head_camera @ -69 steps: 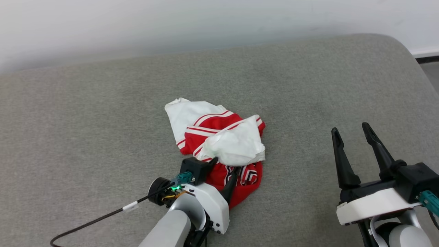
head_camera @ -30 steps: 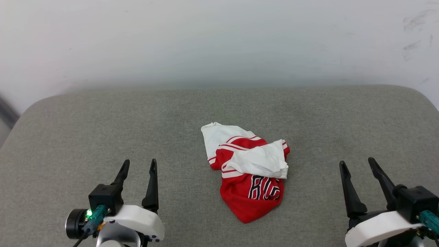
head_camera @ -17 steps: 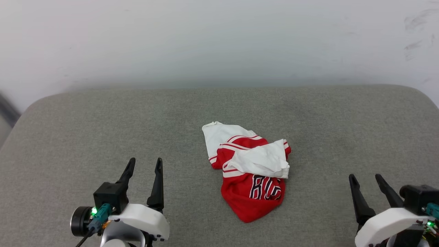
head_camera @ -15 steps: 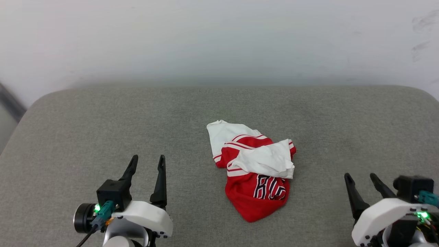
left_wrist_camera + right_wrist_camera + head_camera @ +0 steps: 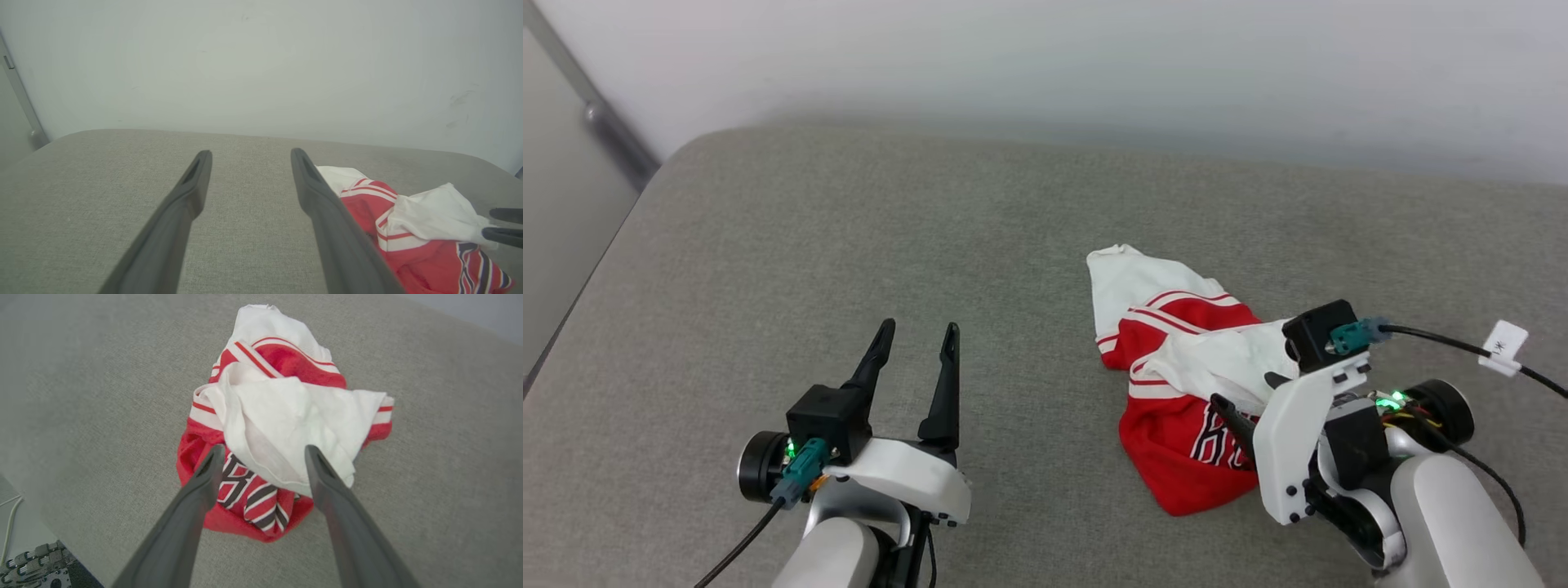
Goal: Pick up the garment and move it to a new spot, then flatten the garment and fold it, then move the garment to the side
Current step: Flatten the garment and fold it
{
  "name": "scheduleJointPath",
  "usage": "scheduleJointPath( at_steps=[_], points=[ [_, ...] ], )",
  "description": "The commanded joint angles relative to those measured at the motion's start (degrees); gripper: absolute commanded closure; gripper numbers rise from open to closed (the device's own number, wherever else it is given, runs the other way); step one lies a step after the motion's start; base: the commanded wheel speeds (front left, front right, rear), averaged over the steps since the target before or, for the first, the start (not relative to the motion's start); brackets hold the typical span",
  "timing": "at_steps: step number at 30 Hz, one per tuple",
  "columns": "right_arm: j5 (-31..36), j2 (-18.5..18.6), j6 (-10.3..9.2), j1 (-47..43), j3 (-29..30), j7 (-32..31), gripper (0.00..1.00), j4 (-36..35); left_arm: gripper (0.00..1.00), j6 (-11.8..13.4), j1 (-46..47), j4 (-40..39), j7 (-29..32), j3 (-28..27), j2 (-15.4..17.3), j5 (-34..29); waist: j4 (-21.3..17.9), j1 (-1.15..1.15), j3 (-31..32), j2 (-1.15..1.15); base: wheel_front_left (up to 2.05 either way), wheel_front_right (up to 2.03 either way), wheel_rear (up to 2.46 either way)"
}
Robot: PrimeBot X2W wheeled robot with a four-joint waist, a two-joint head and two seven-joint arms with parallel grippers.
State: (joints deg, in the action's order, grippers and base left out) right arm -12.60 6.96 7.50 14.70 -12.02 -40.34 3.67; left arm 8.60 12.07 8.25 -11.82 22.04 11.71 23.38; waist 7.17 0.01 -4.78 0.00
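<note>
The garment (image 5: 1168, 314) lies crumpled on the grey cushion, red with white sleeves and striped trim, black lettering partly showing. My right gripper (image 5: 1241, 390) is open, turned to point left, its fingers hovering over the garment's near right part. In the right wrist view the garment (image 5: 294, 412) lies beneath the right gripper (image 5: 264, 449), whose fingers straddle the white sleeve's edge and the lettering. My left gripper (image 5: 919, 327) is open over bare cushion, left of the garment. In the left wrist view the left gripper (image 5: 251, 152) holds nothing, and the garment (image 5: 425, 220) lies at lower right.
The grey cushion (image 5: 849, 229) stretches wide to the left and back, ending at a white wall (image 5: 1094, 57). Its left edge drops to a grey floor strip (image 5: 564, 204). A black cable with a white tag (image 5: 1503, 343) trails from my right wrist.
The head camera has shifted, so the scene sits differently. My right gripper has swung from the lower right to over the garment, pointing left. The garment's shape is unchanged; the left gripper stays open.
</note>
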Motion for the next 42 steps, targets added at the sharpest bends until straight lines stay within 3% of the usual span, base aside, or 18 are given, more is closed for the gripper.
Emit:
scheduleJointPath(
  at_steps=[1,5,6,7,8,19,27,34,35,36,37,42],
  points=[
    [-1.3,0.9,-0.03,1.4,-1.3,-1.4,0.00,0.9,0.00,0.0,0.8,0.5,-0.5,0.0,-0.4,0.1,1.8,-0.01,-1.6,0.00,0.00,0.00,0.00],
    [-2.1,3.3,-0.02,3.2,-3.8,-4.2,0.00,2.7,0.00,-0.1,1.3,1.5,-1.1,-0.4,-0.5,0.5,2.6,-0.01,-2.4,0.00,0.00,0.00,0.00],
    [-2.1,3.7,-0.03,3.6,-4.0,-4.5,0.24,2.9,0.00,-0.2,1.3,1.7,-1.2,-0.5,-0.5,0.6,2.7,-0.01,-2.5,0.00,0.00,0.00,0.00],
    [-2.3,3.8,-0.03,3.8,-4.2,-4.6,0.74,3.1,0.00,-0.2,1.3,2.0,-1.4,-0.5,-0.5,0.5,2.7,-0.01,-2.5,0.00,0.00,0.00,0.00],
    [-2.4,4.3,-0.02,4.0,-4.5,-4.9,1.00,3.3,0.00,-0.2,1.2,2.1,-1.5,-0.5,-0.5,0.5,2.6,-0.01,-2.5,0.00,0.00,0.00,0.00],
    [-0.9,8.5,-0.03,7.8,-2.1,-3.9,1.00,-0.8,0.00,0.3,1.0,2.6,-2.1,-1.1,-0.2,0.9,-1.0,-0.01,-2.0,0.00,0.00,0.00,0.00],
    [1.8,7.9,-0.03,3.7,12.8,-1.8,1.00,-2.6,0.00,0.5,0.5,2.7,-2.4,-1.1,-0.2,1.2,-3.9,-0.01,-1.6,0.00,0.00,0.00,0.00],
    [2.6,2.5,-0.02,-5.3,27.6,4.5,1.00,5.6,0.00,0.5,0.0,2.9,-2.0,-0.9,0.0,1.6,-5.2,-0.01,-1.2,0.00,0.00,0.00,0.00],
    [2.8,1.4,-0.02,-6.2,29.1,5.7,0.89,7.1,0.00,0.6,-0.1,2.8,-2.0,-0.9,0.1,1.6,-5.4,-0.01,-1.2,0.00,0.00,0.00,0.00],
    [3.4,0.7,-0.02,-7.0,30.3,6.9,0.51,8.4,0.00,0.7,-0.2,2.7,-1.9,-0.8,0.1,1.7,-5.5,-0.01,-1.2,0.00,0.00,0.00,0.00],
    [3.6,-0.1,-0.03,-7.6,31.5,8.0,0.00,9.5,0.00,0.8,-0.4,2.7,-1.7,-0.7,0.2,1.7,-5.6,-0.01,-1.2,0.00,0.00,0.00,0.00],
    [3.5,-3.0,-0.02,-8.1,34.5,16.7,0.00,12.3,0.00,1.1,-1.1,2.3,-1.5,-1.0,0.8,2.0,-6.1,-0.01,-1.0,0.00,0.00,0.00,0.00]
  ],
)
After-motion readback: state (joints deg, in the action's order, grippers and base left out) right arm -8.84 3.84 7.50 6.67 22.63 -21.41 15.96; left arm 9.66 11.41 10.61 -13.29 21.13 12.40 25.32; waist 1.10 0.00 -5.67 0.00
